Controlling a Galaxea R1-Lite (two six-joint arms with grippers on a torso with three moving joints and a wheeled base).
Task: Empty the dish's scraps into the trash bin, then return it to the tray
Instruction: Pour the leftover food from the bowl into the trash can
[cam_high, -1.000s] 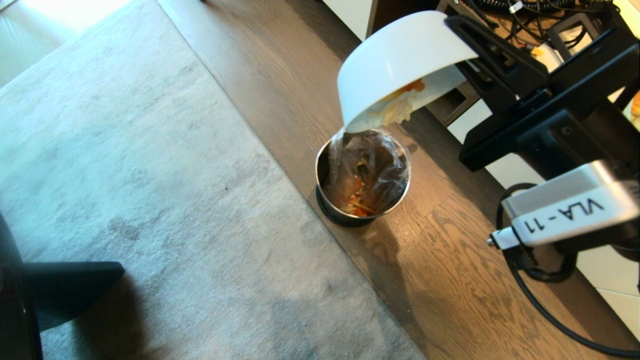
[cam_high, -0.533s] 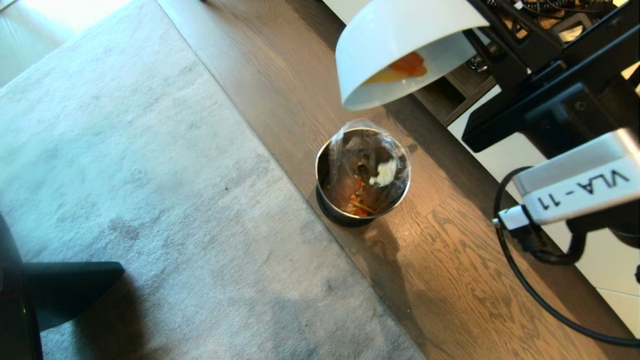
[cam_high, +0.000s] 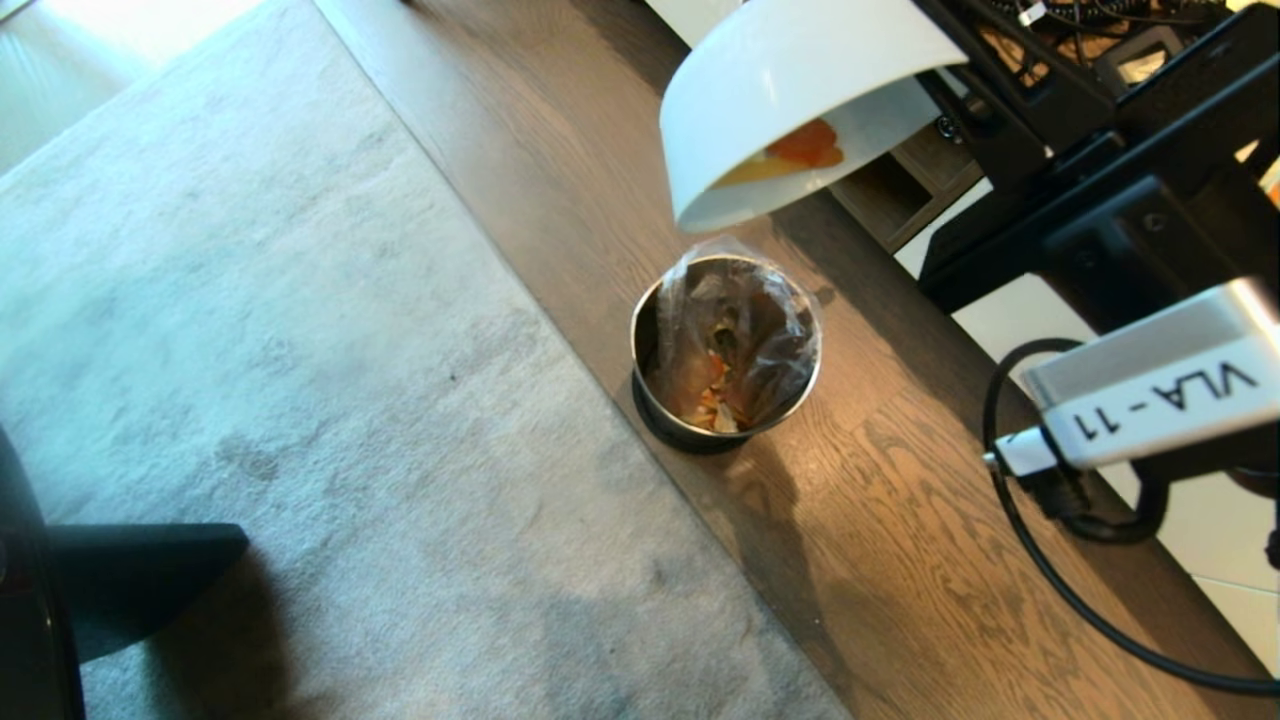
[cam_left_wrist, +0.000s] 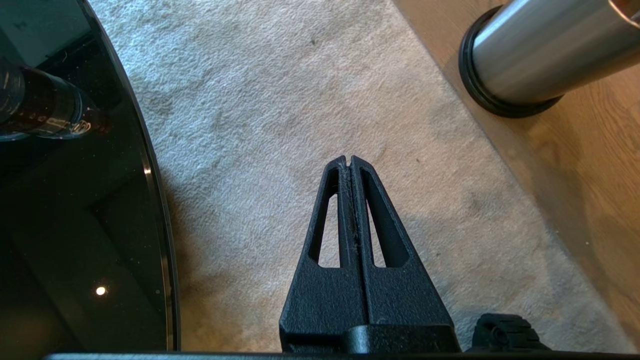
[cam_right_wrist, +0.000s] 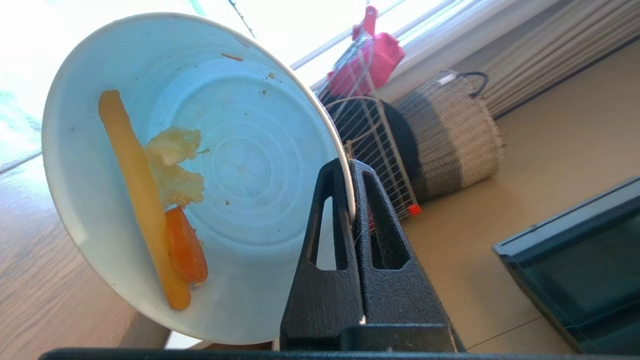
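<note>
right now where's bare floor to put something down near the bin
The grey rug left of the trash bin lies bare up to the round black table. The wood floor near the bin is bare up to the black cable. Above the bin it is crowded: the tilted dish hangs there.

A pale grey short-pile rug (cam_high: 300, 400) lies over a brown wood-grain plank floor (cam_high: 900, 520). A glossy round black desk (cam_left_wrist: 75, 225) overlaps the rug's edge. Farther off, a grey-and-white woven basket (cam_right_wrist: 450, 135) stands beside a white wire rack (cam_right_wrist: 370, 145) bearing a pink plastic object (cam_right_wrist: 372, 57)
</note>
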